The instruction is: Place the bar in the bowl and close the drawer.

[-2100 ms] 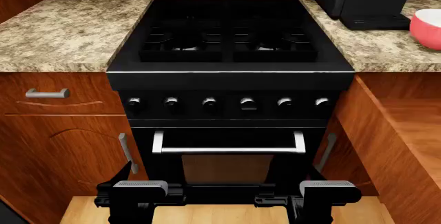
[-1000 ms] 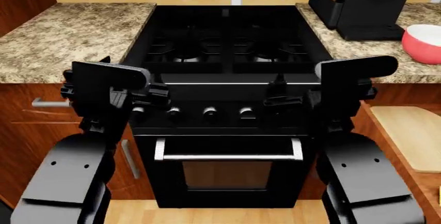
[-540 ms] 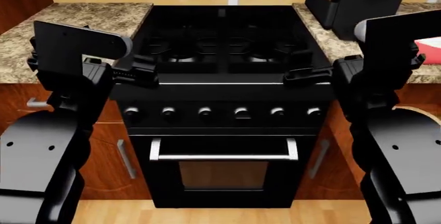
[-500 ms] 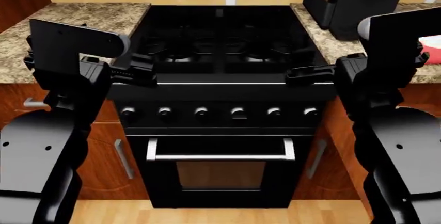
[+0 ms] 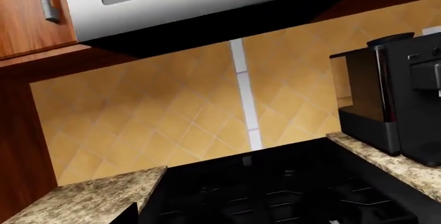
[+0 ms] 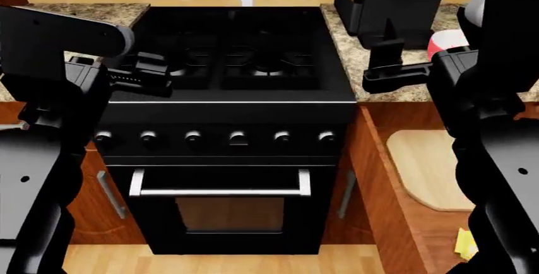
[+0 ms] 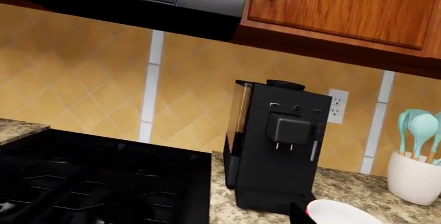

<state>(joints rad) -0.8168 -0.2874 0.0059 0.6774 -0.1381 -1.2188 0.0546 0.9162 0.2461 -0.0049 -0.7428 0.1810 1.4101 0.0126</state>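
The drawer (image 6: 377, 179) stands open to the right of the stove, and its reddish-brown side wall shows in the head view. Inside it lies the yellow bar (image 6: 464, 244), half hidden behind my right arm. The red bowl (image 6: 438, 42) sits on the right counter beside the coffee machine, and its white rim (image 7: 339, 213) shows in the right wrist view. My right gripper (image 6: 385, 65) hovers open over the counter edge just left of the bowl. My left gripper (image 6: 151, 75) is open above the stove's left front corner. Neither holds anything.
A black stove (image 6: 227, 91) with an oven handle (image 6: 219, 191) fills the middle. A black coffee machine (image 7: 276, 141) stands behind the bowl, with a white utensil jar (image 7: 413, 184) further right. A pale wooden board (image 6: 430, 166) lies in the drawer. A microwave (image 5: 172, 2) hangs above.
The head view has swung to the right, so the stove sits further left in it. The open drawer with the board and the bar has come into sight. Both arms stay raised.
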